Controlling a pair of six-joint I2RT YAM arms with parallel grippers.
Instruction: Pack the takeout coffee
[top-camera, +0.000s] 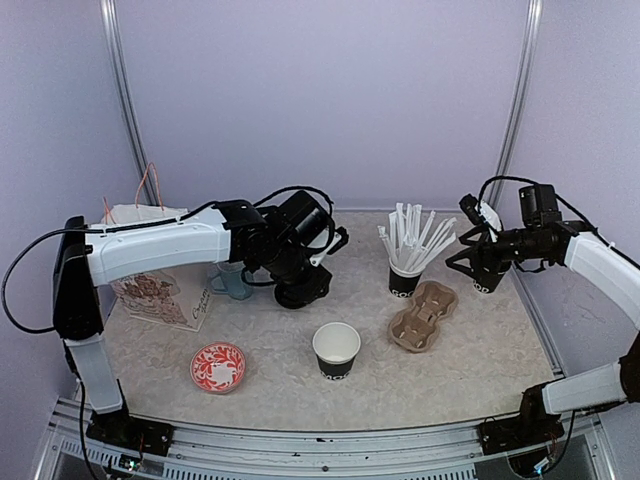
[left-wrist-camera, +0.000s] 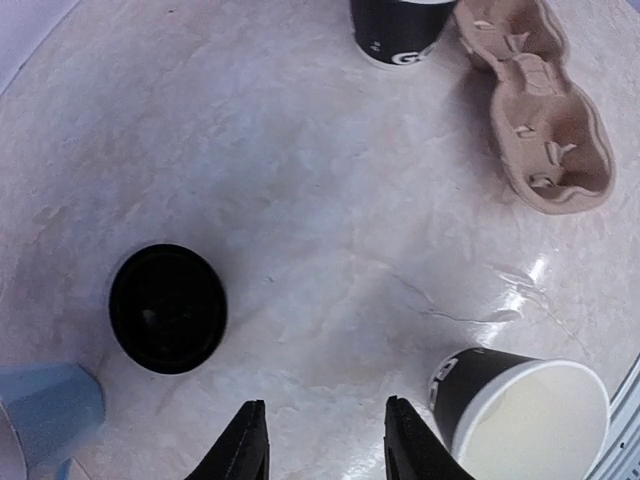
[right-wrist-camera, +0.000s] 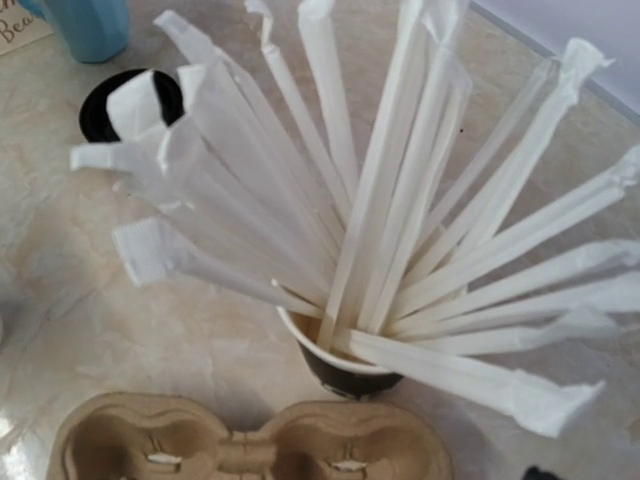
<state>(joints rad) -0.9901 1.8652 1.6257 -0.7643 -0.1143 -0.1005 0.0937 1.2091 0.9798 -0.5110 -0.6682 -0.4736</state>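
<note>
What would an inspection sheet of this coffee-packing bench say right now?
Surface: marbled tabletop, no spills seen.
Job's things: cup upright, uncovered; lid lying on the table, apart from it.
Clutter: straw cup, carrier, mug, saucer, bag.
Pincers: left pincer open, empty, between lid and cup; right pincer open, empty, by the straw cup.
Cables: black cable looped over each arm.
Surroundings: lilac walls.
</note>
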